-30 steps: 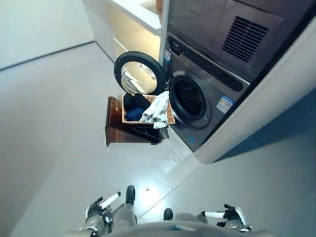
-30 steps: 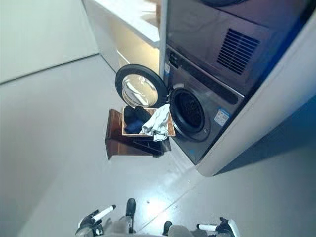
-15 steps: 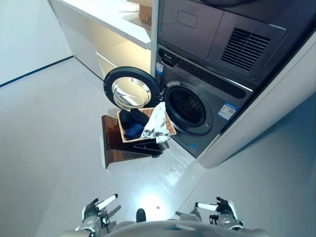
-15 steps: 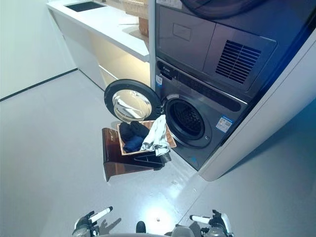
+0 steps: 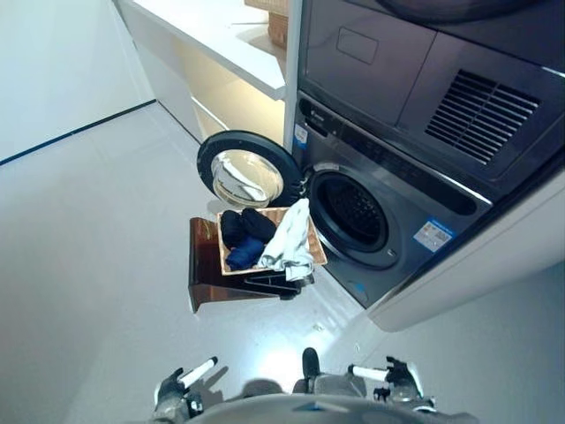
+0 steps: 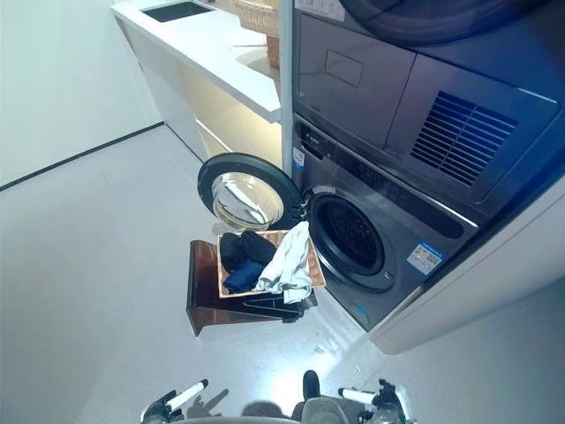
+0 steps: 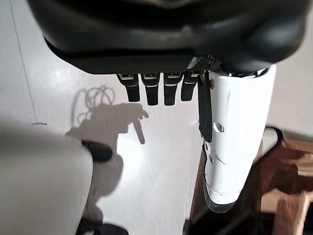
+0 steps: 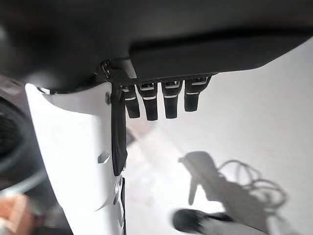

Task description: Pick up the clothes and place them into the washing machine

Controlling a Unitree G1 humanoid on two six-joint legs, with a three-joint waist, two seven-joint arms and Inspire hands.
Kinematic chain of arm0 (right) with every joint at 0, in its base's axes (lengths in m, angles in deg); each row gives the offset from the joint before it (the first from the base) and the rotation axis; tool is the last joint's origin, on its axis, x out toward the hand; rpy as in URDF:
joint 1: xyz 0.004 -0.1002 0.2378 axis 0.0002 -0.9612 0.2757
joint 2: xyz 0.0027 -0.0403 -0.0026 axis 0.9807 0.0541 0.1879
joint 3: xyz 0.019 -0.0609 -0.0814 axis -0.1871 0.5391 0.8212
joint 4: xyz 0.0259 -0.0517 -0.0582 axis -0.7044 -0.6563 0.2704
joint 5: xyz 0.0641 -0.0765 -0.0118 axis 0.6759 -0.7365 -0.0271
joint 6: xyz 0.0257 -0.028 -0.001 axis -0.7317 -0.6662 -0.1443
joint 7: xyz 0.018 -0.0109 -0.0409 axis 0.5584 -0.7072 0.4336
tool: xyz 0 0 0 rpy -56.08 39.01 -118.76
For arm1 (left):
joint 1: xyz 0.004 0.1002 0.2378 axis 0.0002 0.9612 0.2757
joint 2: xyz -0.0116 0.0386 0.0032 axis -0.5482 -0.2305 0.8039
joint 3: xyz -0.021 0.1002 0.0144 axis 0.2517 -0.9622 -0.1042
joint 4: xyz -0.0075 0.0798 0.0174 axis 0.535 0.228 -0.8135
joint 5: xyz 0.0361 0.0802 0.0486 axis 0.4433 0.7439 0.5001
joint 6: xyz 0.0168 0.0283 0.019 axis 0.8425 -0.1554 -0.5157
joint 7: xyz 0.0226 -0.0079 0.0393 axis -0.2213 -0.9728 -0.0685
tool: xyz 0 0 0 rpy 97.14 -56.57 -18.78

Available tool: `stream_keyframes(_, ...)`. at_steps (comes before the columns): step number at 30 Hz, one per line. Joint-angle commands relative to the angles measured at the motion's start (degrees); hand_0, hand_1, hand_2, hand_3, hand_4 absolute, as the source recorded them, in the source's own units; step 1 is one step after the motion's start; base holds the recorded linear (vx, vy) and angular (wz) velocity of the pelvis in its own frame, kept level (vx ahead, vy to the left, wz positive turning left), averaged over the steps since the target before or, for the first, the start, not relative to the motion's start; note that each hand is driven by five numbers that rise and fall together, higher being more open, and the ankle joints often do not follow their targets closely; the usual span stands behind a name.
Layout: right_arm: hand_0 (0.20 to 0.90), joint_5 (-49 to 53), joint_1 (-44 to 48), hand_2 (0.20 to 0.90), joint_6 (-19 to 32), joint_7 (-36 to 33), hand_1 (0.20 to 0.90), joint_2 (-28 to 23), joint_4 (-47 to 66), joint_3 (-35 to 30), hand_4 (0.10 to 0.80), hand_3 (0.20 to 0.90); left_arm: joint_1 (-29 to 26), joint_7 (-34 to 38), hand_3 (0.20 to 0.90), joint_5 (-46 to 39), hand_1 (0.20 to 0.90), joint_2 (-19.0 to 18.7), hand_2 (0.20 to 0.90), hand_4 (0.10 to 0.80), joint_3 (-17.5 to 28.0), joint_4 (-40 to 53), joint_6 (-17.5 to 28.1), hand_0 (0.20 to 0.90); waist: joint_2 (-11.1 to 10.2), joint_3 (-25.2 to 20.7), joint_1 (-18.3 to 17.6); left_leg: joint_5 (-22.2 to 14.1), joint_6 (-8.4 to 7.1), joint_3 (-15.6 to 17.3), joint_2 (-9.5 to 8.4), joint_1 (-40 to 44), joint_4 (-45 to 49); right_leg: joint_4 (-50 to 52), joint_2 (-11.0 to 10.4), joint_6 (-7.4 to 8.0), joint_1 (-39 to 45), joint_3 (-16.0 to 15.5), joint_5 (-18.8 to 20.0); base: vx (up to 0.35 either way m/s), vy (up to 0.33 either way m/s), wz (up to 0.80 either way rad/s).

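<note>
A shallow wicker basket (image 5: 316, 251) rests on a low dark brown box (image 5: 205, 265) beside the washing machine (image 5: 402, 203). It holds dark and blue clothes (image 5: 244, 237), and a white garment (image 5: 290, 242) drapes over its near side. The machine's round door (image 5: 248, 170) stands open, showing the dark drum (image 5: 356, 210). My left hand (image 5: 181, 389) and right hand (image 5: 393, 383) hang low at the bottom of the eye views, far from the basket. Both are open and empty, fingers (image 7: 155, 89) straight in the left wrist view and the right wrist view (image 8: 159, 102).
A white counter (image 6: 221, 44) with a wicker container (image 6: 256, 13) runs along the wall left of the machine. A second appliance (image 5: 424, 62) is stacked above the washer. A white wall panel (image 5: 477, 274) stands out at the right. Grey floor (image 5: 97, 230) lies between me and the basket.
The whole picture has shifted, so the camera has moved; the basket and machine now appear a little more to the right. Both hands stay low and empty.
</note>
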Motion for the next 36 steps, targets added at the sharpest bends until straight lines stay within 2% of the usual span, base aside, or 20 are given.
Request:
stream_keyframes(1,0.9,-0.1,3.2,0.9,1.8,-1.7,0.9,-2.1,-1.2,0.5,0.8,0.9,-2.8,1.1,0.9,0.0,0.9,-1.8,0.9,0.8,-1.2,0.3,1.1,0.9,-0.9,0.9,-1.1,0.4,-1.16,-1.7,-0.89,-2.8,0.7,11.9,-1.8,3.2,-4.8,0.9,-9.1,0.01,-0.047,0.11)
stream_keyframes(8,0.9,0.5,4.4,0.9,1.8,-1.9,0.9,-2.2,-1.1,0.8,0.8,0.9,-4.1,1.2,0.9,-0.3,0.9,-2.3,0.9,0.8,-1.7,0.6,1.0,0.9,0.4,1.4,-2.1,0.4,-2.0,-1.4,0.9,-2.2,-0.1,17.2,-0.8,2.79,-8.2,0.0,-12.4,0.088,-0.091,0.13)
stream_keyframes(10,0.9,0.8,4.6,0.9,2.3,-1.2,0.9,-2.0,-0.9,1.1,0.8,0.9,-3.9,0.9,0.9,-0.6,0.9,-2.3,0.9,0.8,-1.3,0.5,1.1,0.9,0.2,1.9,-2.1,-0.5,-2.38,-0.5,0.93,-3.3,5.9,17.1,-0.3,1.87,-7.4,0.6,-13.3,0.144,-0.16,-0.1)
stream_keyframes(12,0.9,0.2,4.7,0.9,2.7,-1.0,0.9,-2.0,-0.6,1.8,0.8,0.9,-4.0,0.7,0.9,-0.9,0.9,-2.6,0.9,0.8,-0.9,0.7,1.1,0.9,-1.0,3.2,-1.3,3.0,-3.25,0.3,0.74,-8.3,17.1,15.7,0.2,0.91,-5.0,1.2,-13.3,0.085,-0.225,-0.17)
stream_keyframes(13,0.9,0.3,5.1,0.9,3.0,-1.2,0.9,-2.4,0.1,2.2,0.8,0.9,-4.6,0.9,0.9,-1.6,0.9,-2.4,0.9,0.8,-1.3,1.5,1.6,0.9,-2.9,5.8,0.6,5.2,-2.69,-1.5,-2.32,-16.0,29.9,14.7,-0.4,0.24,-2.6,1.9,-13.2,0.075,-0.237,-0.06)
stream_keyframes(14,0.9,0.3,5.1,0.9,3.0,-1.2,0.9,-2.4,0.1,2.2,0.8,0.9,-4.6,0.9,0.9,-1.6,0.9,-2.4,0.9,0.8,-1.3,1.5,1.6,0.9,-2.7,5.8,0.6,5.0,-2.69,-1.6,-2.25,-16.2,30.3,14.8,-0.3,0.24,-2.6,1.8,-13.2,0.047,-0.188,-0.08)
stream_keyframes(15,0.9,0.4,5.4,0.9,3.1,-1.1,0.9,-2.6,0.3,2.2,0.8,0.9,-4.9,0.8,0.9,-2.1,0.9,-2.3,0.9,0.8,-1.5,1.6,1.6,0.9,-3.4,6.8,1.1,4.6,-2.33,-2.0,-3.71,-19.7,33.7,14.5,-0.9,0.27,-2.1,1.9,-13.2,0.148,-0.028,-0.2)
stream_keyframes(16,0.9,0.7,6.0,0.9,3.1,-1.0,0.9,-2.7,0.2,2.5,0.8,0.9,-4.7,1.1,0.9,-2.8,0.9,-2.2,0.9,0.8,-1.5,1.8,1.9,0.9,-3.7,7.0,2.2,2.1,-1.69,-2.3,-5.46,-23.4,30.0,13.6,-0.9,0.65,-0.9,3.4,-13.3,0.15,-0.031,-0.31)
stream_keyframes(18,0.9,0.6,6.1,0.9,3.0,-0.8,0.9,-2.9,0.0,2.8,0.8,0.9,-4.2,1.3,0.9,-3.1,0.9,-2.0,0.9,0.8,-1.2,1.8,2.1,0.9,-3.4,6.3,2.6,1.9,-1.35,-2.8,-5.53,-22.2,24.6,12.5,-0.6,1.08,-0.2,4.7,-13.4,0.232,0.071,-0.49)
stream_keyframes(20,0.9,0.8,5.7,0.9,3.0,-0.9,0.9,-3.0,-0.2,2.4,0.8,0.9,-3.8,1.5,0.9,-3.0,0.9,-1.8,0.9,0.8,-1.6,1.9,2.3,0.9,-2.5,5.8,2.9,7.2,-2.57,-3.3,-2.66,-22.4,12.4,10.2,-0.3,1.55,2.1,5.4,-13.7,0.323,0.186,-0.59)
stream_keyframes(21,0.9,0.8,5.3,0.9,2.9,-0.8,0.9,-3.3,-0.6,2.2,0.8,0.9,-3.7,1.6,0.9,-2.7,0.9,-1.8,0.9,0.8,-1.9,1.8,2.2,0.9,-1.8,5.1,3.0,10.3,-3.37,-2.2,-0.33,-23.2,6.9,8.4,-0.9,2.37,4.2,5.6,-14.3,0.345,0.249,-0.32)
stream_keyframes(22,0.9,1.0,5.2,0.9,2.7,-0.9,0.9,-3.3,-0.9,2.0,0.8,0.9,-3.6,1.6,0.9,-2.6,0.9,-1.8,0.9,0.8,-2.0,1.8,2.1,0.9,-1.4,4.7,3.1,11.0,-3.27,-1.8,0.41,-22.4,4.4,7.9,-0.9,2.46,5.0,5.9,-14.9,0.263,0.193,-0.22)
stream_keyframes(24,0.9,0.9,5.0,0.9,2.5,-0.8,0.9,-3.1,-1.4,1.9,0.8,0.9,-3.5,1.6,0.9,-2.4,0.9,-1.8,0.9,0.8,-2.1,1.8,2.1,0.9,-1.0,4.2,3.2,10.6,-3.0,-1.8,0.47,-20.9,2.2,7.7,-1.3,2.55,5.5,6.1,-15.1,0.155,0.176,-0.18)
stream_keyframes(26,0.9,0.8,4.9,0.9,2.1,-0.8,0.9,-3.4,-1.7,1.0,0.8,0.9,-4.3,1.6,0.9,-2.4,0.9,-2.3,0.9,0.8,-2.2,1.8,2.4,0.9,-1.3,3.2,3.0,8.2,-2.3,0.1,-1.57,-21.5,6.2,5.9,-5.0,4.75,6.7,5.3,-14.2,0.291,0.394,-0.47)
stream_keyframes(28,0.9,0.4,4.6,0.9,1.9,-0.5,0.9,-2.8,-1.9,1.0,0.8,0.9,-4.4,1.3,0.9,-1.9,0.9,-2.9,0.9,0.8,-1.8,2.0,2.4,0.9,-2.0,2.3,3.8,6.1,-0.98,1.5,-2.48,-21.2,7.2,7.0,-6.5,5.73,6.4,6.1,-13.1,0.277,0.301,-0.38)
stream_keyframes(31,0.9,0.0,5.6,0.9,1.9,-0.7,0.9,-1.8,-0.9,2.0,0.8,0.9,-5.4,1.5,0.9,-1.5,0.9,-4.8,0.9,0.8,-1.6,2.6,2.3,0.9,-2.4,3.6,4.2,5.7,0.38,3.3,-2.27,-20.0,5.5,16.7,-5.2,6.27,0.3,5.3,-10.3,0.097,0.164,-0.31)
stream_keyframes(33,0.9,0.1,5.8,0.9,2.0,-0.6,0.9,-1.5,-0.5,2.3,0.8,0.9,-5.9,1.4,0.9,-1.2,0.9,-5.2,0.9,0.8,-1.7,2.8,2.3,0.9,-2.3,3.9,4.1,6.1,0.36,3.4,-2.17,-19.4,4.0,17.6,-4.4,6.38,-1.6,5.1,-10.4,0.093,0.088,-0.28)
stream_keyframes(34,0.9,0.1,6.0,0.9,2.2,-0.5,0.9,-1.0,-0.1,3.2,0.8,0.9,-6.4,1.2,0.9,-0.7,0.9,-5.7,0.9,0.8,-2.3,2.5,2.3,0.9,-2.0,4.4,3.7,6.7,-0.03,2.6,-2.33,-17.8,1.1,13.0,-4.1,5.91,-3.6,5.0,-9.7,0.183,0.059,-0.13)
stream_keyframes(35,0.9,0.1,6.6,0.9,2.1,-0.7,0.9,-0.7,0.1,3.7,0.8,0.9,-7.0,1.4,0.9,-0.9,0.9,-5.8,0.9,0.8,-2.3,2.3,2.6,0.9,-2.0,4.9,3.7,6.7,-0.38,2.6,-2.06,-17.2,0.2,8.4,-5.6,5.97,-6.4,4.0,-7.3,0.157,0.008,0.05)
stream_keyframes(36,0.9,0.1,6.6,0.9,2.1,-0.7,0.9,-0.7,0.1,3.7,0.8,0.9,-7.0,1.4,0.9,-0.9,0.9,-5.8,0.9,0.8,-2.3,2.3,2.6,0.9,-1.9,5.0,3.6,6.6,-0.4,2.5,-2.02,-16.9,0.1,7.9,-5.6,5.96,-5.9,3.8,-7.1,0.112,-0.093,0.02)
